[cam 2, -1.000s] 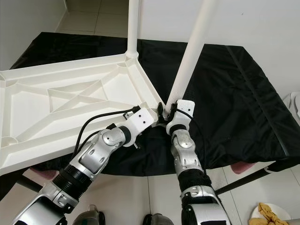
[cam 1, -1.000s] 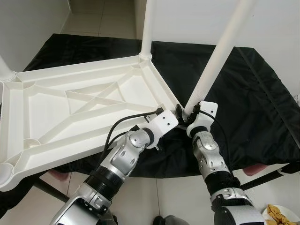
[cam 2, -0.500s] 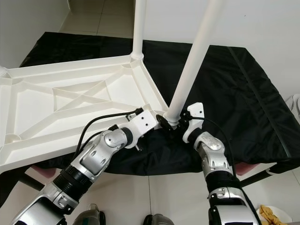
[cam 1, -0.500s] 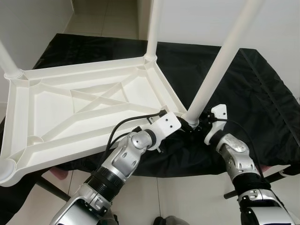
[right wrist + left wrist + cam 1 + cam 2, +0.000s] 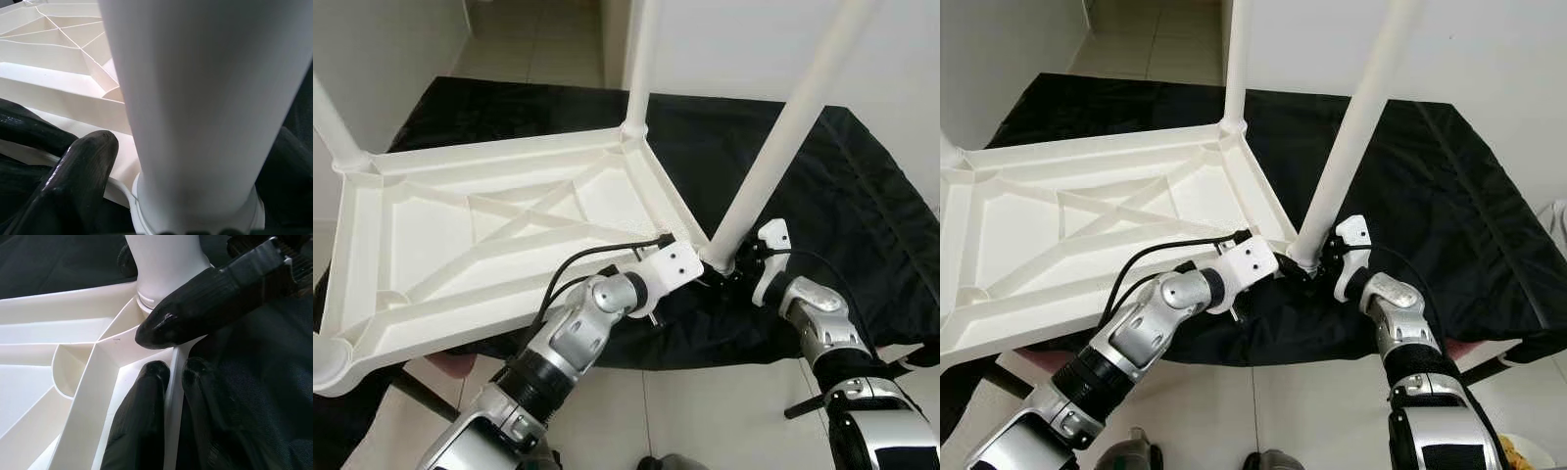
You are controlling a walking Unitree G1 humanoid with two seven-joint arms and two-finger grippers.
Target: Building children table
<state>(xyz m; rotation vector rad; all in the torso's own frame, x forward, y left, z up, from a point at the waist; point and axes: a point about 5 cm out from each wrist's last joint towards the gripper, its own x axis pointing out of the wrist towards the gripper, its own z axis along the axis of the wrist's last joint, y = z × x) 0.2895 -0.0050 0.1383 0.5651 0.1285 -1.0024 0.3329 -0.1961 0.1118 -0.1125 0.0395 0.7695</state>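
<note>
A white plastic children's table top (image 5: 460,235) lies upside down on a black cloth (image 5: 842,196). White legs stand up from its far corner (image 5: 639,59) and far left corner (image 5: 333,122). A third leg (image 5: 773,157) rises, tilted, from the near right corner. My right gripper (image 5: 729,264) is shut around the base of this leg (image 5: 195,98), with one finger (image 5: 73,181) on each side. My left gripper (image 5: 700,274) is at the same corner, its fingers (image 5: 142,421) pinched on the table's rim (image 5: 171,391).
The black cloth covers a low surface that ends just before my arms, with tiled floor (image 5: 705,421) below. A white wall (image 5: 724,39) stands behind. The near left corner socket (image 5: 328,357) overhangs the cloth's edge. A pink object (image 5: 460,364) shows under the cloth.
My right forearm has swung out to the right while its gripper stayed at the leg's base. The left gripper keeps its hold on the rim. The camera has shifted a little.
</note>
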